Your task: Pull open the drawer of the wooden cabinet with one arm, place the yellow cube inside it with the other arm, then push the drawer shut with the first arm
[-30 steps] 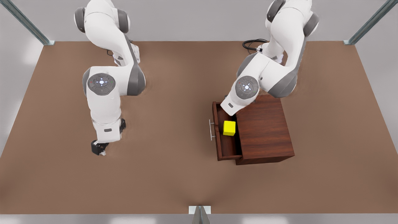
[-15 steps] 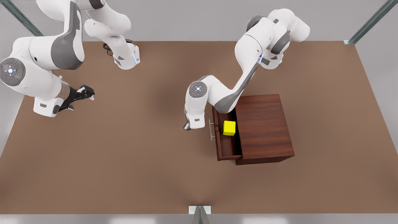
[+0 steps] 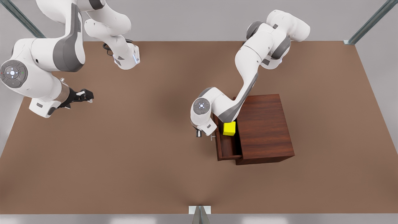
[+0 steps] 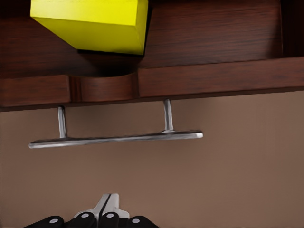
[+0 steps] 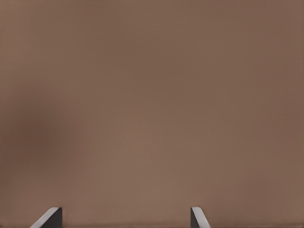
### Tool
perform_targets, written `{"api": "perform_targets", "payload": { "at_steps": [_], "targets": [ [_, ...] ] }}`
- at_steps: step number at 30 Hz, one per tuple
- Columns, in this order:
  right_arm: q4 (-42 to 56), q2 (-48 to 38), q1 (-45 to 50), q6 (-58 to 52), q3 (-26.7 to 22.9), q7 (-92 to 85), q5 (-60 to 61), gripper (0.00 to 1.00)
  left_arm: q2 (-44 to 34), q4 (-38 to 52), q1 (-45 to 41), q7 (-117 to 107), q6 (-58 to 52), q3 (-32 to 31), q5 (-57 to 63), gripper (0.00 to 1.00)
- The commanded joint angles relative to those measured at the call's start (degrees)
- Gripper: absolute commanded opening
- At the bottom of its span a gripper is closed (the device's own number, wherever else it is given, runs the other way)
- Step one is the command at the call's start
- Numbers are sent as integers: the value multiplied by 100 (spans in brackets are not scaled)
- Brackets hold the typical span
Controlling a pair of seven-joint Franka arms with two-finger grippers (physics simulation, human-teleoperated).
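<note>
Drawer (image 3: 226,146) of the wooden cabinet (image 3: 264,127) stands part-way pulled out toward 9 o'clock in the front view, its open tray showing as a narrow strip between the front panel and the cabinet's front edge. Inside that strip, up toward the 12 o'clock end, sits the yellow cube (image 3: 229,128), just beside the cabinet's front edge, with bare drawer floor running on toward 6 o'clock. In the left wrist view the cube (image 4: 92,23) lies beyond the front panel's top edge, above a curved notch cut in that edge.

The silver bar handle (image 4: 116,139) stands off the panel on two thin posts. The left gripper (image 3: 199,134) hangs just outside the handle, at 9 o'clock of the drawer front; in its own wrist view its fingertips (image 4: 108,203) are pressed together with nothing between them, and brown table shows between them and the bar, so they are near it but apart.

The right gripper (image 3: 86,95) waits well apart, out by the 9 o'clock edge of the table (image 3: 149,174), pointing toward 3 o'clock. In the right wrist view its two fingers (image 5: 50,217) stand spread wide with nothing between them.

From 9 o'clock of the drawer front to that gripper the tabletop lies bare, as does the whole band toward 6 o'clock. The left arm's elbow crosses over the cabinet's corner at the drawer's 12 o'clock end.
</note>
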Motion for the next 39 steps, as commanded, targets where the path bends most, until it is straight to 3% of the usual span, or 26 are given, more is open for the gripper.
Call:
{"api": "perform_targets", "payload": {
  "at_steps": [1, 8, 24, 35, 38, 39],
  "targets": [
    [9, 71, 5, -21, -1, 734, -11, 100, 22, 3, 94, -423, -363, 0, -117, 21],
    [18, 133, 14, -21, 25, 725, -46, 100, -13, -137, 322, 851, -679, -26, -407, 21],
    [9, 168, 14, -161, 25, 725, -46, 100, -251, -190, 1289, 1282, -1690, -114, -337, 21],
    [18, 238, -21, -153, 25, 716, -73, 100, -303, -181, 1342, 1493, -2077, -106, -126, 21],
    [44, 256, -48, -100, -1, 725, -90, 100, -330, 337, 1368, 1432, -2050, -88, -688, 21],
    [79, 247, -56, -74, -10, 725, -64, 100, -846, 469, 1789, 1502, -2138, -97, -1022, 97]
  ]
}}
